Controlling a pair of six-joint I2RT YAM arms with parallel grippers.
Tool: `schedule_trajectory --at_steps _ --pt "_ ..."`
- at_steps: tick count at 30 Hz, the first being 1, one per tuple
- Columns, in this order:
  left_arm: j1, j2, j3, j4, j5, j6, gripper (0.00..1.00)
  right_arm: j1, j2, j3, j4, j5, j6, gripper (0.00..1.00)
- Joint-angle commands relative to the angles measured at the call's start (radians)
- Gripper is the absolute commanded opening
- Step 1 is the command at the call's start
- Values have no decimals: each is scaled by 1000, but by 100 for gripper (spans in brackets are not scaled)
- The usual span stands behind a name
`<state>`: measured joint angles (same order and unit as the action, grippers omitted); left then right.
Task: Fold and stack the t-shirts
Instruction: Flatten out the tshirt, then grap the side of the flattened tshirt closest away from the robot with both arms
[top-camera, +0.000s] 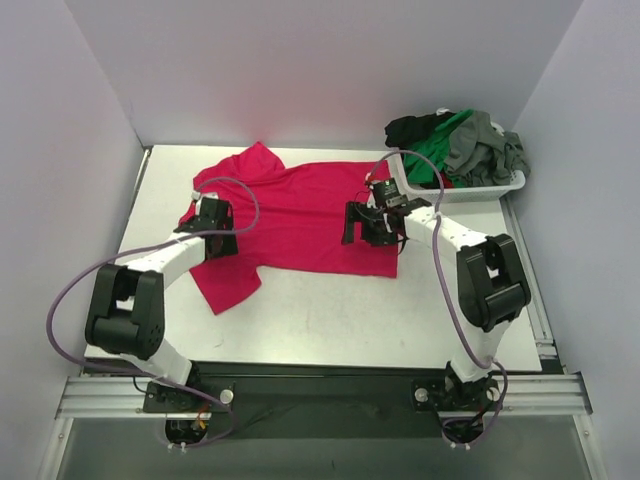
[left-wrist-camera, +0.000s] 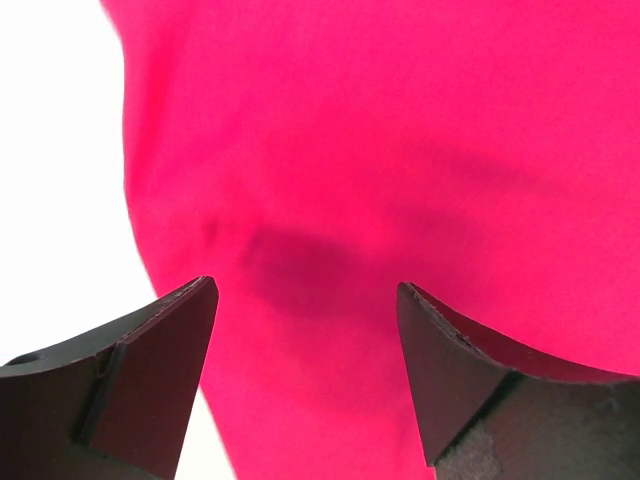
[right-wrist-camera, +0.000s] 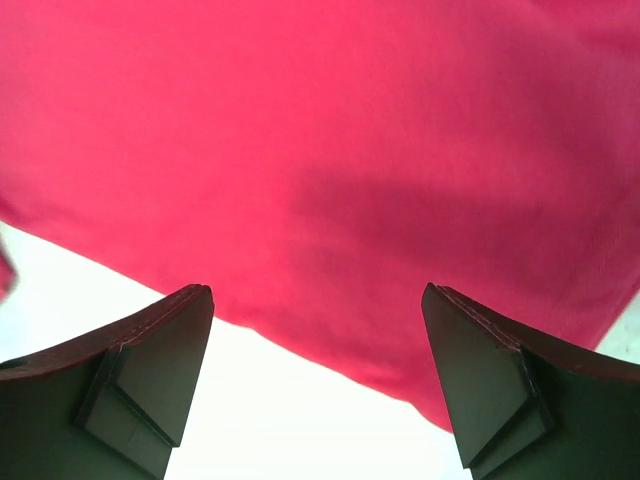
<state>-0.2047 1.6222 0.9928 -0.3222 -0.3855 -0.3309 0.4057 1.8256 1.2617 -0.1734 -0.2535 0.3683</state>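
1. Top view: the crimson-red t-shirt (top-camera: 300, 215) lies spread across the far half of the table (top-camera: 350, 320), one sleeve trailing toward the near left. The left gripper (top-camera: 210, 212) is over its left side and the right gripper (top-camera: 352, 225) over its right side. Neither holds cloth. I judge the first fold is only being set up.
2. Top view, surroundings: a white basket (top-camera: 505, 185) in the far right corner holds the green t-shirt (top-camera: 438, 150), grey t-shirt (top-camera: 485, 148) and black t-shirt (top-camera: 408, 128) in a heap. It sits just beside the red shirt's right edge, so the right arm's elbow and cable could brush it.
3. Left wrist view: the fingers (left-wrist-camera: 150, 380) are spread wide above red cloth, with bare table at the left. The next move probably calls for lowering onto the shirt's edge and pinching a single layer.
4. Right wrist view: the fingers (right-wrist-camera: 150, 370) also stand wide, straddling the shirt's edge where it meets the white table. This is a good place to grip, provided both claws close together.
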Motion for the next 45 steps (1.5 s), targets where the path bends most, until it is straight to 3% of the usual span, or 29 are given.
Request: schedule_trajectory --at_steps 1,8,9,18,21,26,30,45 --pt "-42 -114 -106 -11 -76 -77 82 -7 -83 -73 52 25 12 89" --pt "-174 -295 -259 -80 -226 -266 77 -25 -138 -150 75 23 14 88" --pt "-194 -312 -266 -110 -252 -355 77 -25 -140 -153 77 13 14 88" --pt "-268 -542 -379 -296 -357 -638 71 -57 -175 -186 81 20 9 88" --pt "-292 -530 -361 -379 -365 -706 69 -73 -177 -191 83 17 11 88" --pt "-302 -371 -290 -543 -348 -845 58 -85 -172 -197 81 10 9 88" --pt "-311 -312 -287 -586 -360 -896 58 -103 -170 -202 81 10 6 88" --pt "-308 -397 -395 -364 -216 -794 52 -122 -143 -193 87 -12 12 88"
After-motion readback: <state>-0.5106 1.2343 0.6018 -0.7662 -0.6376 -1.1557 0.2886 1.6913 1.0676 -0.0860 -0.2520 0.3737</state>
